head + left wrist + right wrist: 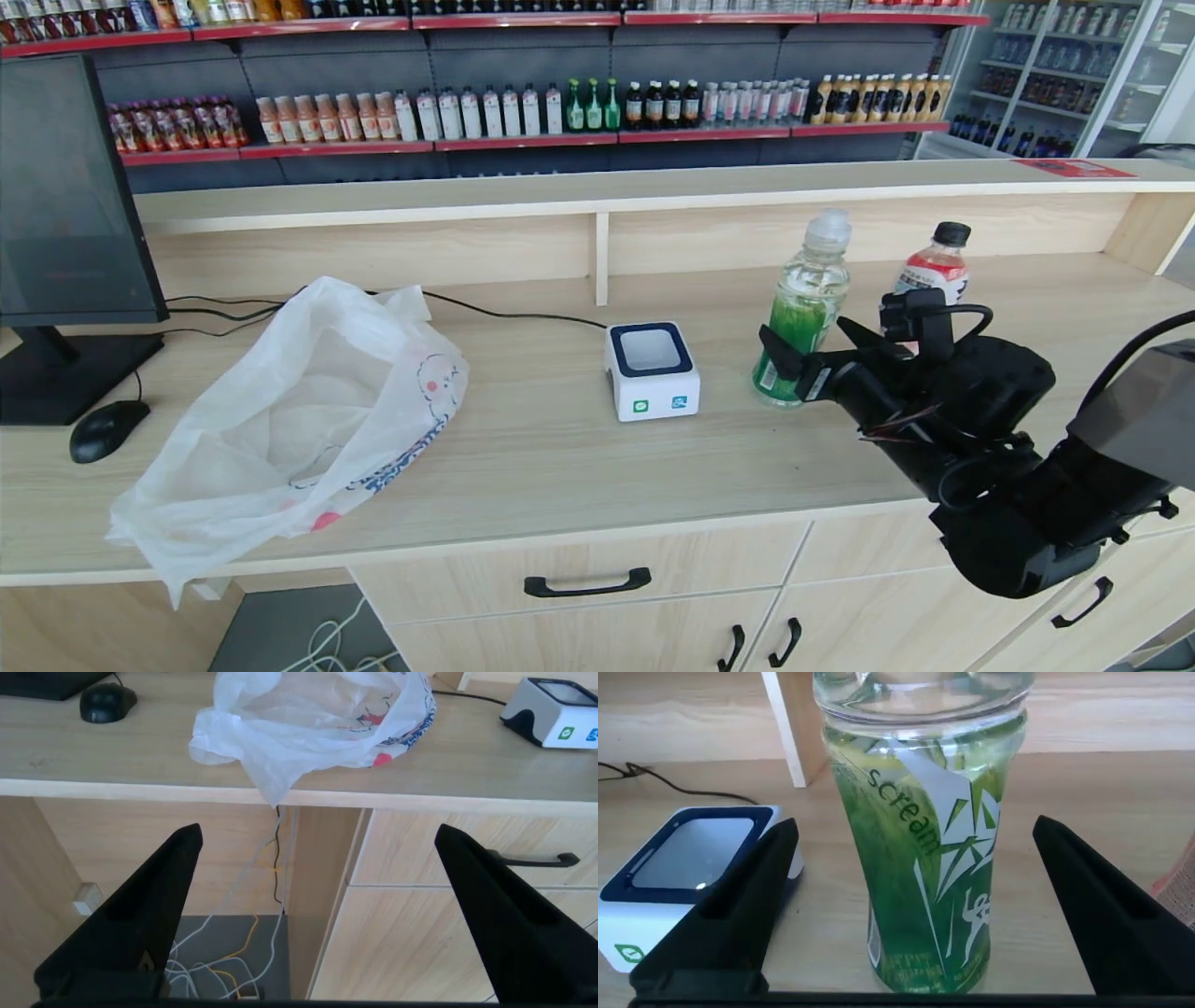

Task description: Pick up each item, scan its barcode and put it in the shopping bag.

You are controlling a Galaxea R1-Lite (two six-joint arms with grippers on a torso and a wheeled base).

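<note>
At the checkout desk (560, 467): lining up on the first bottle.

Has the left tool (318, 915) low by the desk's front edge, spread wide and empty, probably parked out of the way. Shows the shopping bag (299, 420) slumped on the desk's left part, mouth gaping, ready to receive. Places the scanner (651, 371) mid-desk, window up, between bag and bottles, handy for a barcode pass. Brackets the upright green bottle (805, 308) with the right tool (812, 347), fingers (738, 915) parted either side, seemingly not yet pinching, with the red-labelled bottle (936, 264) standing just behind, to the right.
</note>
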